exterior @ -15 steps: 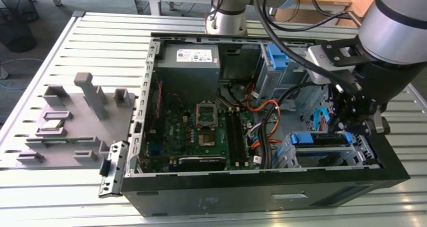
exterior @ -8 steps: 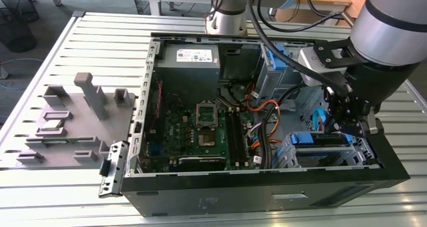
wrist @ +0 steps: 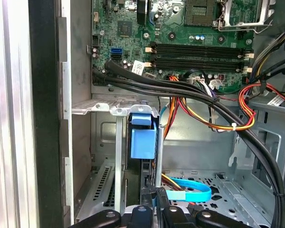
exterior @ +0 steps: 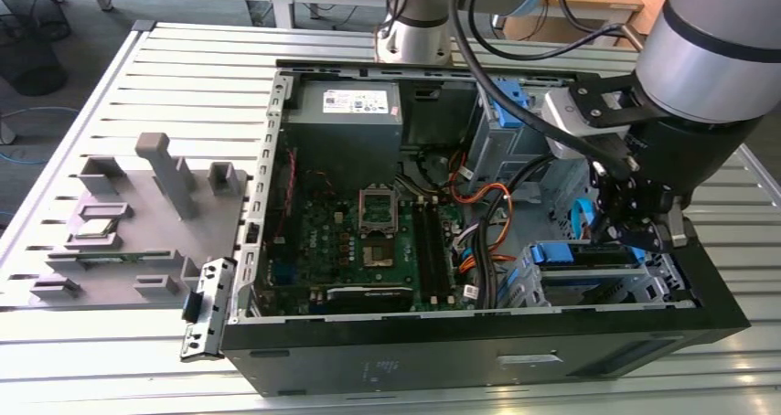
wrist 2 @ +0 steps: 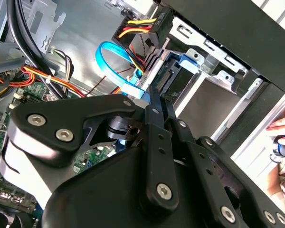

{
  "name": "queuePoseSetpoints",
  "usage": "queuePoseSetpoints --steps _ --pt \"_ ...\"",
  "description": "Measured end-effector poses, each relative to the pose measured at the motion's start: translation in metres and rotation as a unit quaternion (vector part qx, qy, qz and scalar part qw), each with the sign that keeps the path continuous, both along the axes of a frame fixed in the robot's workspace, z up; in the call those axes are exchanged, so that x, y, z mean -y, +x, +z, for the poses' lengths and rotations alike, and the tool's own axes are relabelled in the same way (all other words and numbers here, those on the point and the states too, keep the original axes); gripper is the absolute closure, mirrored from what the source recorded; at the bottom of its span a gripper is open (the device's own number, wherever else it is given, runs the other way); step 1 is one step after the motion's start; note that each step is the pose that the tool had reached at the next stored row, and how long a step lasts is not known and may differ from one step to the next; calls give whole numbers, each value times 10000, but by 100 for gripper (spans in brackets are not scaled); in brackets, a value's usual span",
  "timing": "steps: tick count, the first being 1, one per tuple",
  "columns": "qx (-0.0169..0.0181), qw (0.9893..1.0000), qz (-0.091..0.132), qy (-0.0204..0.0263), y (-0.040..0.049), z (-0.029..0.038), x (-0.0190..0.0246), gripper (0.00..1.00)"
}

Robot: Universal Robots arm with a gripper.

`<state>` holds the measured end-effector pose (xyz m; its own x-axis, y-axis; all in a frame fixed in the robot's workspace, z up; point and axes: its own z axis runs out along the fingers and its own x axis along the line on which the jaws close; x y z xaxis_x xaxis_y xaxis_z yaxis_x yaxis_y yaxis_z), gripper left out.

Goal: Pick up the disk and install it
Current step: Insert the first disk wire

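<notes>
- in the exterior view, an open black metal computer case (exterior: 488, 346) is seen lying on a slatted silver metal table (exterior: 146, 68), with a green circuit board (exterior: 366, 241) on its floor.
- a grey power supply box (exterior: 354, 104) with a white sticker is set at the end of the case farthest from the camera. the sticker's print cannot be read.
- the black metal gripper (exterior: 637, 234) is found inside the case at the exterior view's right, just above a silver metal drive cage (exterior: 531, 278).
- the disk (exterior: 586, 255), a flat drive framed by a blue plastic bracket, is seated in that cage. its label cannot be made out.
- a grey moulded parts tray (exterior: 123, 232) is laid on the table at the exterior view's left, apart from the case.
- in the second wrist view, the jaws of the gripper (wrist 2: 155, 92) are seen drawn together, pointed at the disk (wrist 2: 187, 59) in the cage. contact cannot be judged.
- a light blue flat cable (wrist 2: 115, 54) is looped near the fingertips, and a person's hand (wrist 2: 281, 124) is seen outside the case.
- in the first wrist view, the disk (wrist: 143, 140) is shown edge-on in the cage (wrist: 114, 109), with the gripper (wrist: 156, 194) near it.
- thick black cables (wrist: 180, 90) are run past long black memory slots (wrist: 199, 52). the board's white print cannot be read.
</notes>
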<state>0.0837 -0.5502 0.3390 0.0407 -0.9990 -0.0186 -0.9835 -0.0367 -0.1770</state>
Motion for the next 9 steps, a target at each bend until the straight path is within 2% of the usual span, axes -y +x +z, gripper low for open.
queuePoseSetpoints --steps 9 --pt "1 10000 -3 4 -10 -6 1 84"
